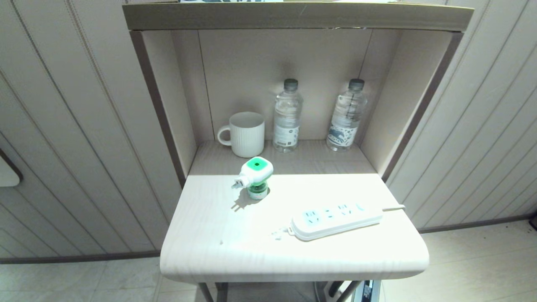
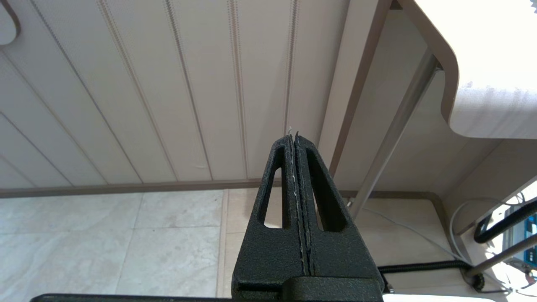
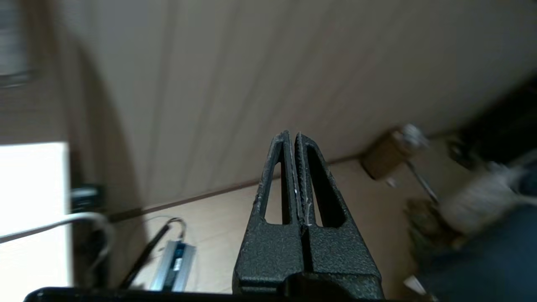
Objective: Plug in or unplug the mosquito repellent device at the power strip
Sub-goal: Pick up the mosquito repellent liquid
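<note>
The mosquito repellent device (image 1: 254, 177), white with a green face and a green bottle under it, stands unplugged on the white table, its prongs pointing left. The power strip (image 1: 335, 217) lies apart from it toward the front right, sockets up and all free, its cord running off the right edge. Neither arm shows in the head view. My left gripper (image 2: 293, 135) is shut on nothing, low beside the table and facing the panelled wall. My right gripper (image 3: 292, 135) is also shut and empty, at about table height and pointing at the wall's base.
The table (image 1: 209, 260) joins a recessed shelf holding a white mug (image 1: 244, 134) and two clear water bottles (image 1: 287, 115), (image 1: 347, 115). A board (image 1: 293, 16) roofs the recess. A table leg (image 2: 394, 130) and cables on the floor (image 2: 419, 235) lie near my left gripper.
</note>
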